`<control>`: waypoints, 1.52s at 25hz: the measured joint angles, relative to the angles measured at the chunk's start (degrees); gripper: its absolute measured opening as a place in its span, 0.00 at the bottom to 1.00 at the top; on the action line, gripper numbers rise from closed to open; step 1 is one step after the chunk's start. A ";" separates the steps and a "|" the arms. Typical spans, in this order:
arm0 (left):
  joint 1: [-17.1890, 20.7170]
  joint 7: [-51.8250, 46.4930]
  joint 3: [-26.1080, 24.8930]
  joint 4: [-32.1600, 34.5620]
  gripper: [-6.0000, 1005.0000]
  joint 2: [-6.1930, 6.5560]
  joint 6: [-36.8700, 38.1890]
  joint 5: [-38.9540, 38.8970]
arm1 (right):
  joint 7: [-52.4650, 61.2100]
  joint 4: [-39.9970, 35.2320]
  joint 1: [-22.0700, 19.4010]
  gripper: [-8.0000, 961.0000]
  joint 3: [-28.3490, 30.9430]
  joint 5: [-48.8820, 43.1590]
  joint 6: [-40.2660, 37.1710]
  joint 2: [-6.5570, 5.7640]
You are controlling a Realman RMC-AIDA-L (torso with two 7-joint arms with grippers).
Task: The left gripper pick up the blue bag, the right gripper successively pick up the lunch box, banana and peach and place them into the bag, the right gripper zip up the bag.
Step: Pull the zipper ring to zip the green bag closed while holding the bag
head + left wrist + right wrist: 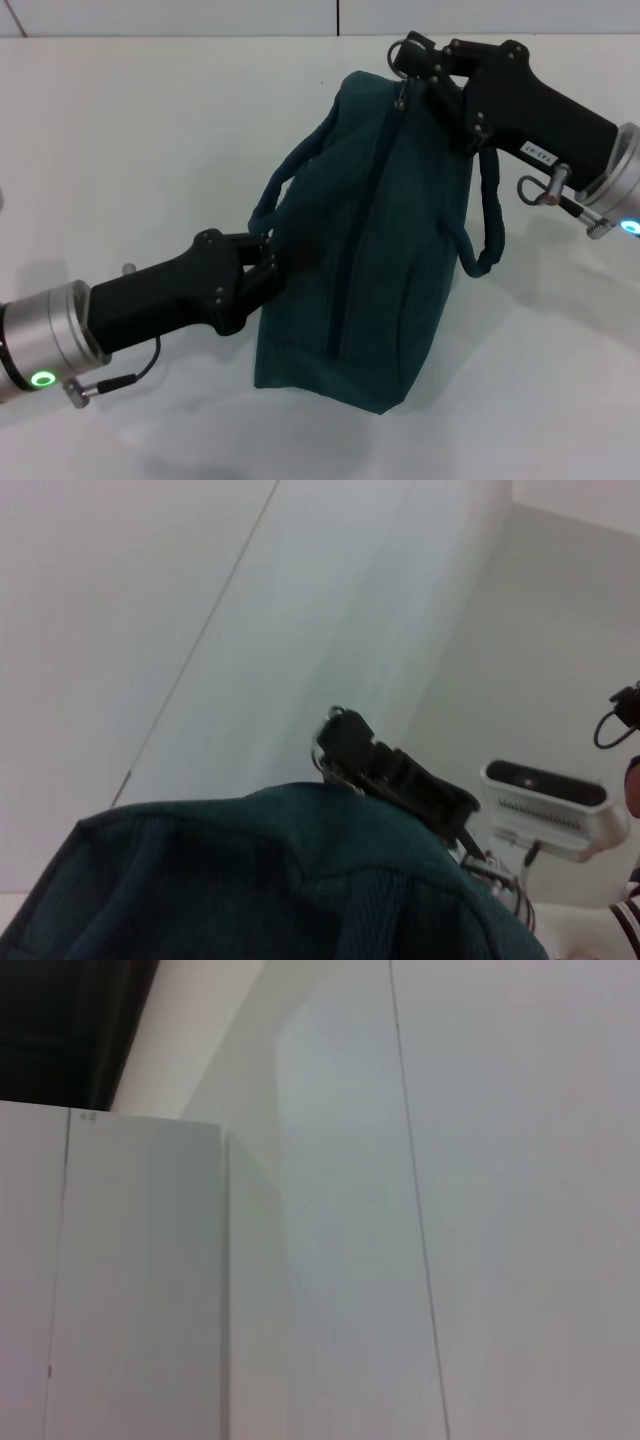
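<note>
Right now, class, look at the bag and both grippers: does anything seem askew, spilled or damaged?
Nothing stands out. The blue bag stands upright on the white table, its zip line running closed along the top. The left gripper grips its side by a handle; the right gripper is at the ring pull at the bag's far end. Nothing spilled or torn.

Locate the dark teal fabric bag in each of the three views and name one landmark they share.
Head view: the dark teal fabric bag stands at centre, between both grippers.
Left wrist view: it fills the lower edge.
Right wrist view: not in it.
Shared landmark: the right gripper at the bag's top end.
</note>
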 joint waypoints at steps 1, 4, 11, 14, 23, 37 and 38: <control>0.11 -0.04 0.05 0.00 0.06 0.00 0.04 0.19 | 0.07 0.00 -0.03 0.03 -0.01 0.20 0.06 0.00; 0.47 -0.09 0.07 0.00 0.06 -0.03 0.20 0.36 | 0.34 0.00 -0.10 0.03 -0.18 0.48 0.13 0.00; 1.11 -0.10 0.20 -0.03 0.06 -0.01 1.28 1.14 | 0.57 0.00 -0.16 0.03 -0.29 0.48 2.29 0.00; 1.89 -0.10 0.63 -0.04 0.06 0.13 2.02 1.58 | 0.58 0.03 -0.33 0.03 -0.29 0.50 4.31 0.00; 4.06 -0.09 0.82 -0.04 0.07 0.41 2.80 4.13 | 0.59 0.09 -0.32 0.03 -0.38 0.55 10.72 0.00; 7.10 -0.40 -0.10 -0.06 0.08 1.02 2.40 -1.82 | -0.73 -0.63 -3.63 0.03 0.10 0.45 6.13 0.00; 7.31 -0.60 -0.28 -0.06 0.08 1.04 2.20 -2.60 | -0.78 -0.68 -3.97 0.03 0.10 0.42 5.11 -0.02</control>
